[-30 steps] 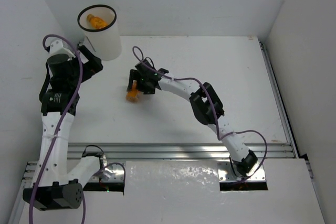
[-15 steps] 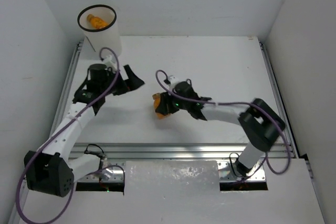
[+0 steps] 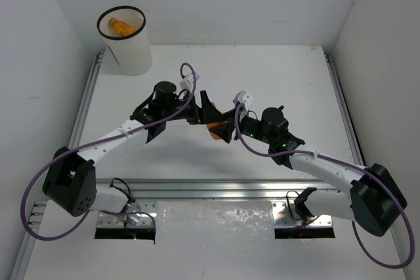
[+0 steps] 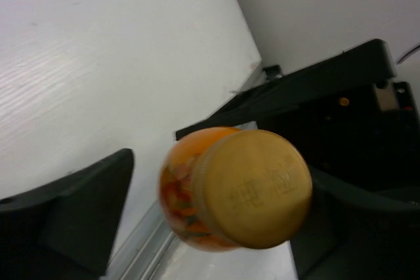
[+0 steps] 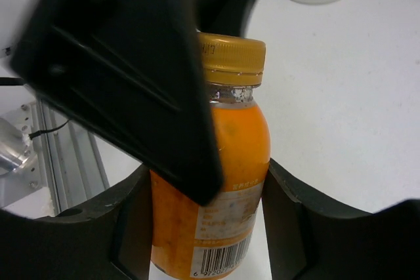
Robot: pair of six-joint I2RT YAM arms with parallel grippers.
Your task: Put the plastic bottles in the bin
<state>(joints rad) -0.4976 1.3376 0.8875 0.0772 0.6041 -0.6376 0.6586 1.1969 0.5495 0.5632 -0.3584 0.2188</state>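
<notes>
Right tool grips orange, gold-capped, labelled bottle.

Both arms reach inward and meet; the right gripper clamps an orange bottle, and the left gripper gapes wide at its cap end.

Orange bottle with yellow cap and barcoded label; at ten o'clock, white black-rimmed bin holding second orange bottle.
</notes>
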